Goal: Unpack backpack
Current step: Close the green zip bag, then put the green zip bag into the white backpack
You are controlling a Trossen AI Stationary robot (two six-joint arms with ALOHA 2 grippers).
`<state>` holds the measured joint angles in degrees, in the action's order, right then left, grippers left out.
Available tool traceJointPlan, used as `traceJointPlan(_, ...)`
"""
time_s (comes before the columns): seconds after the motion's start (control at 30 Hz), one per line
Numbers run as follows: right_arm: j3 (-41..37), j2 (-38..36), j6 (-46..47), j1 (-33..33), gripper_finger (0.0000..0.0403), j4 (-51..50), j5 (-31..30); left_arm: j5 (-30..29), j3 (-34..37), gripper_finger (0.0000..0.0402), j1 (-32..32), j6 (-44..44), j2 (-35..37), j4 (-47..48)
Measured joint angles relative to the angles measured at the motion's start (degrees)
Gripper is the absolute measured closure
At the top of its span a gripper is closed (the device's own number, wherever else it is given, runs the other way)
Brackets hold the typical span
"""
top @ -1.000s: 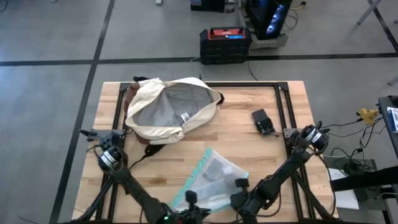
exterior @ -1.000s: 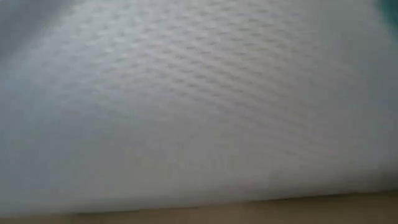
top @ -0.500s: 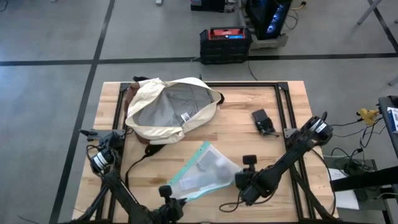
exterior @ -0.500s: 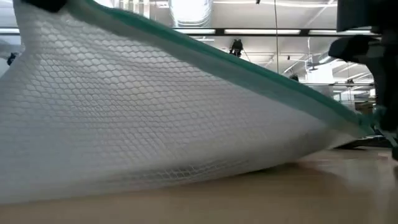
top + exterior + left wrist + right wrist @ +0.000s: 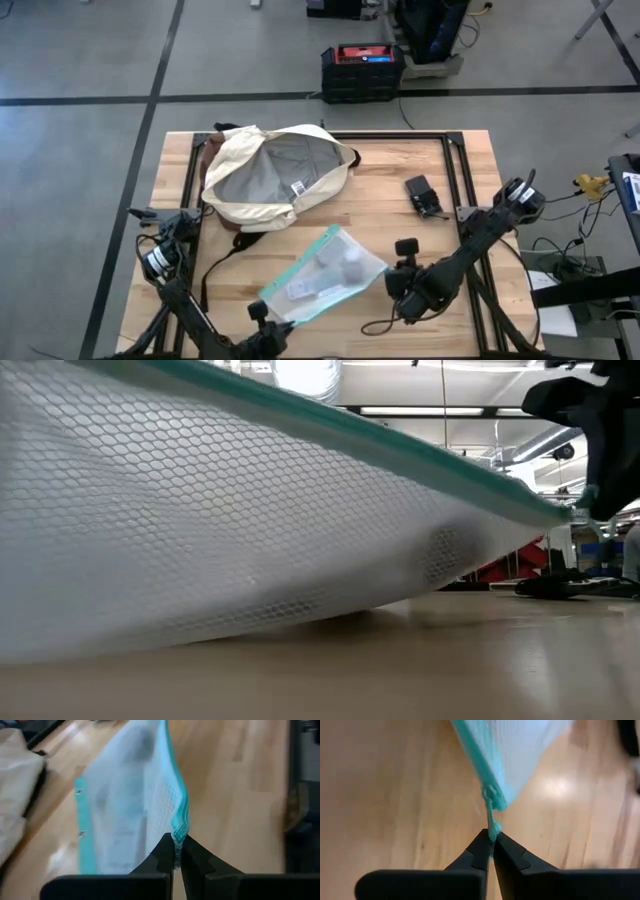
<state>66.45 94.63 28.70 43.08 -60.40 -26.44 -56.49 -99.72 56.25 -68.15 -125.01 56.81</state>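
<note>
The cream-white backpack lies open on the table's far left part, grey lining up, black straps trailing toward the near edge. A clear mesh pouch with teal edges sits between my grippers, with small pale items inside. In the low view the pouch fills most of the picture, its underside on the table. My left gripper is shut at the pouch's near-left corner. At its right corner my right gripper is shut on the zip pull. My left gripper pinches the pouch's teal-edged corner between its two fingertips, coming level from the near-left side. The pouch stretches away from the fingers, raised at that corner. My right gripper pinches the teal zip pull at the pouch's right corner between its fingertips. The pull stands out straight from the slider toward the fingers, and that corner is lifted off the table.
A small black object lies on the table's right part, beyond the right arm. A black frame rail runs along the right side. Bare wood shows in the middle, between backpack and pouch. A black-and-red case stands on the floor beyond.
My left gripper has moved toward the table's left edge and my right gripper toward the right and far side. The pouch, held at both ends, has been drawn out between them, turned and pulled away from the near edge and the low camera.
</note>
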Motion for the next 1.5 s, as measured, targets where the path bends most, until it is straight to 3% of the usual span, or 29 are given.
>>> traceJointPlan(0.2, 4.3, 0.0, -8.3, 0.6, 0.0292, 2.5, -0.7, 0.4, 0.1, 0.0401, -1.2, 7.2, -0.3, -7.7)
traceJointPlan(0.47, 1.9, 1.1, -8.3, -4.0, 0.0158, 23.5, -1.7, 3.1, 0.2, 0.0401, -2.5, 16.1, -1.8, -16.7)
traceJointPlan(0.77, -6.4, 2.3, -10.3, -10.2, 0.0043, 41.5, 1.6, 4.8, 0.1, 0.0401, -2.6, 11.7, -2.8, -8.5)
traceJointPlan(1.03, -13.3, 4.3, -8.8, -17.7, 0.0016, 51.0, 12.4, 4.5, 0.5, 0.0401, -2.7, 8.5, -2.8, -4.7)
traceJointPlan(1.3, -18.2, 4.8, -11.4, -19.2, 0.0027, 57.0, 15.0, -5.6, 4.8, 0.0388, -3.3, 3.8, -2.8, -3.4)
traceJointPlan(1.5, -18.6, 5.5, -13.4, -18.6, 0.0038, 56.7, 16.4, -7.6, 5.2, 0.0363, -5.1, 3.7, -2.4, -0.4)
